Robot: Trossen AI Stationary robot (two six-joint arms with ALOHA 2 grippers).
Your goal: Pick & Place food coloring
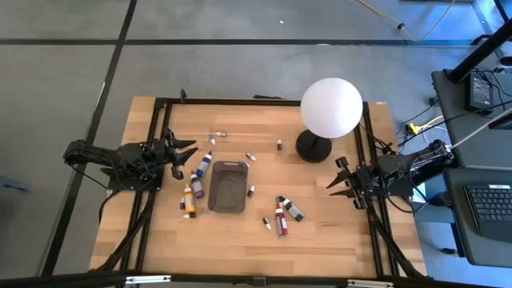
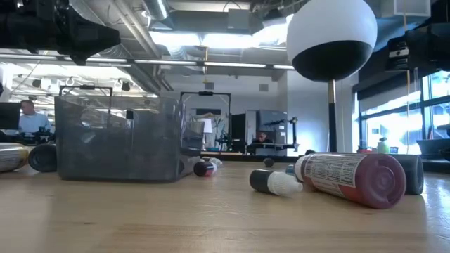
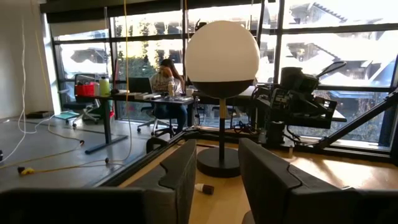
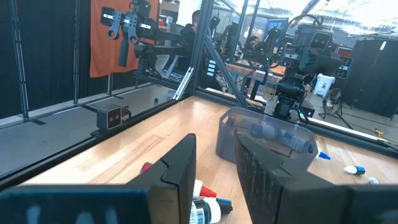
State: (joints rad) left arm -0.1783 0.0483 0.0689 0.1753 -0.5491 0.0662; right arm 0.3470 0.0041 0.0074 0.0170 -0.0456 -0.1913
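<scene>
left gripper (image 1: 189, 157) fingers parted, empty, hovering at left table edge | nearest food coloring (image 1: 202, 166) just beside it, long axis slanted toward tray (image 1: 228, 197) | right gripper (image 1: 337, 183) narrow gap, empty (farther off, so left's probably the pick)

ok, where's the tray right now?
In the high view the tray sits mid-table, slightly left of centre, with bottles lying along its left side and the lamp further off to its upper right.
</scene>
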